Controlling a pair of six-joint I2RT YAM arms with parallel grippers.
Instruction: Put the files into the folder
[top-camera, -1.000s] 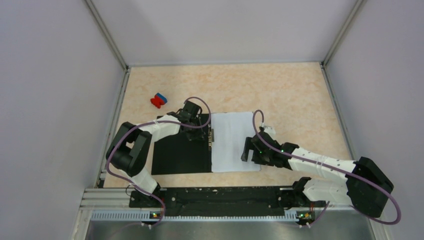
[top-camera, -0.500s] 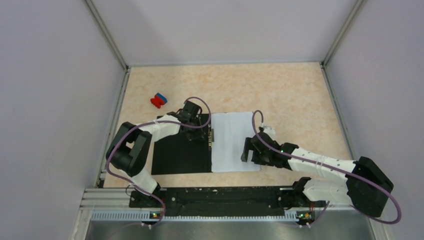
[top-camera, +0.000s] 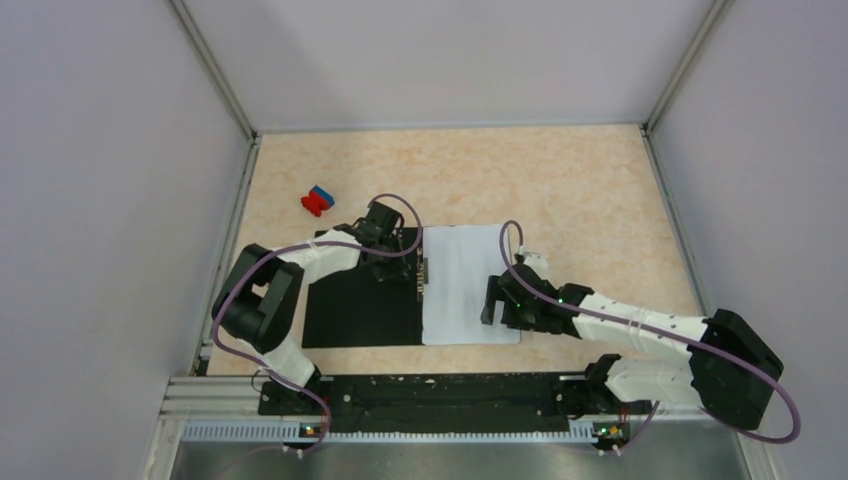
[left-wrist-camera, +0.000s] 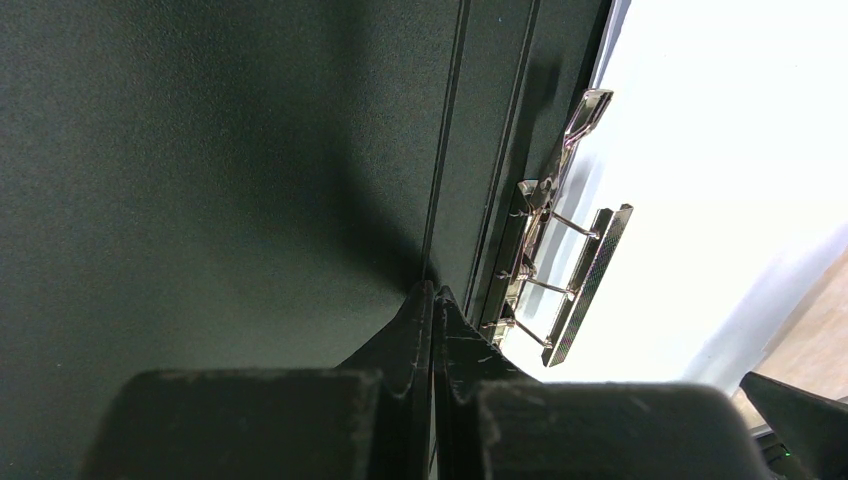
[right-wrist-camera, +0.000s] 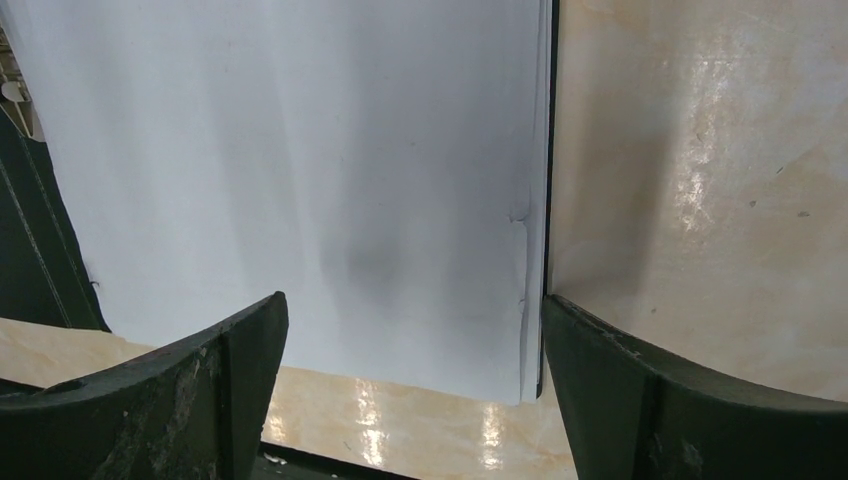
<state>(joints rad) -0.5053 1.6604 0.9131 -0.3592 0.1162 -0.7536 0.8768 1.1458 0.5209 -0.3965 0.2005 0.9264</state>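
Observation:
The folder (top-camera: 360, 312) lies open on the table, black inside up, with its metal spine clip (top-camera: 424, 276) in the middle. The files (top-camera: 462, 285) lie as a white stack on its right half; the top sheet looks blank. My left gripper (top-camera: 386, 266) is shut and empty, its tips resting on the black left half (left-wrist-camera: 200, 150) just left of the clip (left-wrist-camera: 560, 270). My right gripper (top-camera: 491, 300) is open, low over the stack's right edge. In the right wrist view the sheets (right-wrist-camera: 300, 150) lie between the fingers (right-wrist-camera: 210, 385), with the folder's thin black edge (right-wrist-camera: 549, 150) showing beside them.
A small red-and-blue block (top-camera: 317, 200) lies at the back left of the table. Grey walls close the left, back and right sides. Bare tan tabletop (right-wrist-camera: 700, 150) shows right of the folder. The black base rail (top-camera: 430, 392) runs along the near edge.
My right arm has shifted very slightly to the left over the sheets. The left arm, folder and files have not visibly moved.

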